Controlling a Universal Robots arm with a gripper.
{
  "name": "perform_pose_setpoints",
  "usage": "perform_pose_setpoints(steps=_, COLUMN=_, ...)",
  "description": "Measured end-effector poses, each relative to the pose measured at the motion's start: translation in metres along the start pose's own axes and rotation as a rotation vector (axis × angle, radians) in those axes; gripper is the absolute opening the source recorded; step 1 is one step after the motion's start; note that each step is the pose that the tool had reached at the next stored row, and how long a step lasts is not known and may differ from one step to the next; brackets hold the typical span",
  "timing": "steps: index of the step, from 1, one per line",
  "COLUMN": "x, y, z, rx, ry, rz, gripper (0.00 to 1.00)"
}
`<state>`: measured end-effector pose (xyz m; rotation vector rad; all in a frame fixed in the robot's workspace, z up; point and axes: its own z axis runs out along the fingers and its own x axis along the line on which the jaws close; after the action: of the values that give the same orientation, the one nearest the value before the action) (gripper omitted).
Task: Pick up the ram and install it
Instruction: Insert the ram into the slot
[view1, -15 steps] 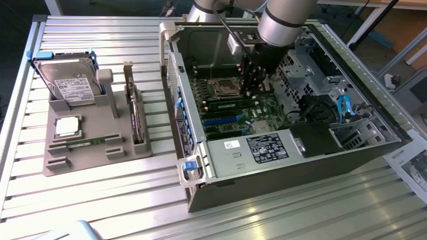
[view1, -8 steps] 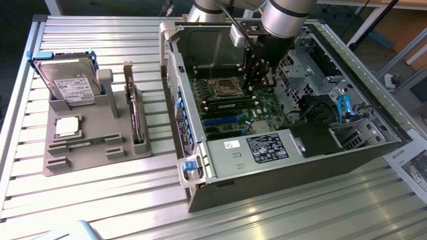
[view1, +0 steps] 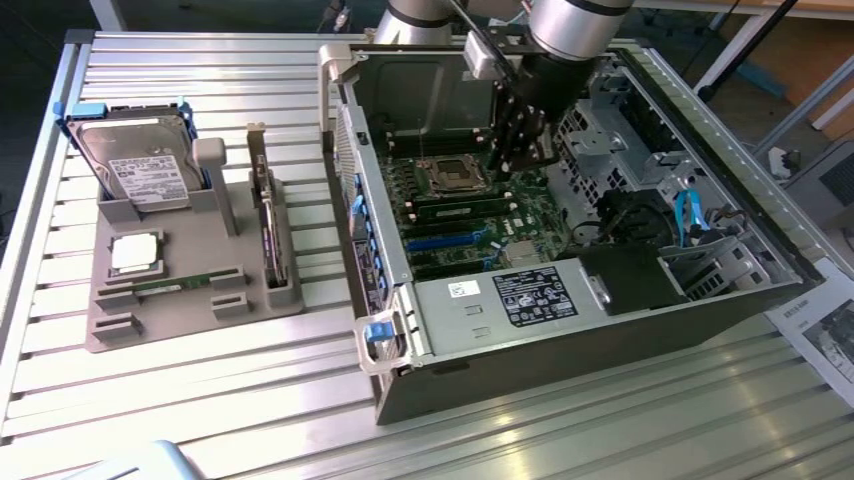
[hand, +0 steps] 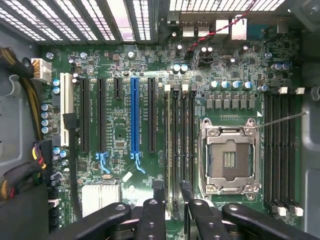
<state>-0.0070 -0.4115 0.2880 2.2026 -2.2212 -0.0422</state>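
**Fig.** Table (view1: 200, 60) of ribbed aluminium slats, with the objects resting directly on it. (a) Open computer case (view1: 561, 375), lying on its side directly beneath the pincer (view1: 518, 160), which hangs inside it. (b) Grey parts holder (view1: 200, 250), well apart from the pincer toward the exterior view's left, just beyond the case wall. (c) Printed sheet (view1: 821, 335) at the table's edge, beside the case on the pincer's opposite side, toward the exterior view's right.

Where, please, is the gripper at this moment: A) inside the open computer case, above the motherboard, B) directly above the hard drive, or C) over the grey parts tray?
A: the gripper hangs inside the computer case, over the motherboard beside the processor socket, well apart from the grey tray.
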Motion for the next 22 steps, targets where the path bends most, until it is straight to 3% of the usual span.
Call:
perform_pose_setpoints(steps=12, x=-0.001, y=0.0009, z=-0.0305, rx=0.0, ry=0.0, rz=0.0, gripper=0.25)
perform_pose_setpoints(steps=22, x=-0.001, y=0.0009, z=-0.0314, rx=0.0, ry=0.0, rz=0.0, gripper=0.25)
